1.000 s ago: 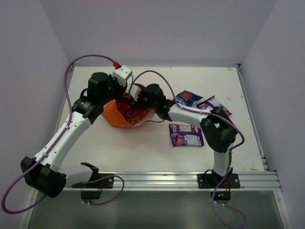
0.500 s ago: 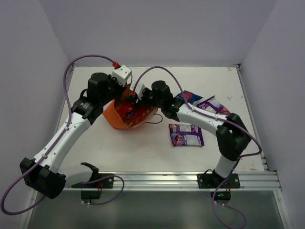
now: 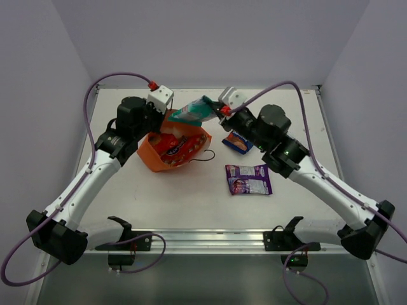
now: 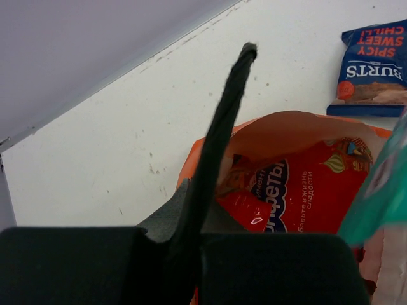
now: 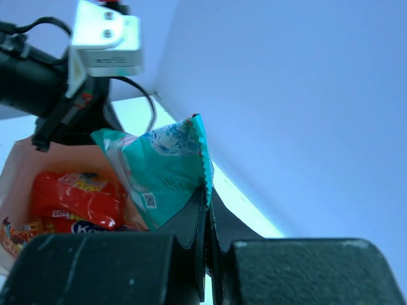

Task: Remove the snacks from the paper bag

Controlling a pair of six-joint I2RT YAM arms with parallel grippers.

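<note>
Left gripper [image 4: 247, 51] clamps the cord handle of the orange paper bag [image 4: 286, 124] to steady it, while right gripper [image 5: 206, 190] pinches the glossy teal packet [image 5: 162, 168] clear above.

The top external view is bright and evenly lit by diffuse light from above. The white counter [image 3: 191, 197] carries only a soft, faint shadow beside the paper bag [image 3: 151, 157], with no hard glare and sharp focus throughout. The right wrist view has a strong blue cast, and the dark body of the right end effector [image 5: 205, 189] is soft along the near edge. In the left wrist view the teal packet [image 4: 381, 184] is blurred at the right edge, while print on the blue-and-red packet [image 4: 375, 70] reads sharply.
</note>
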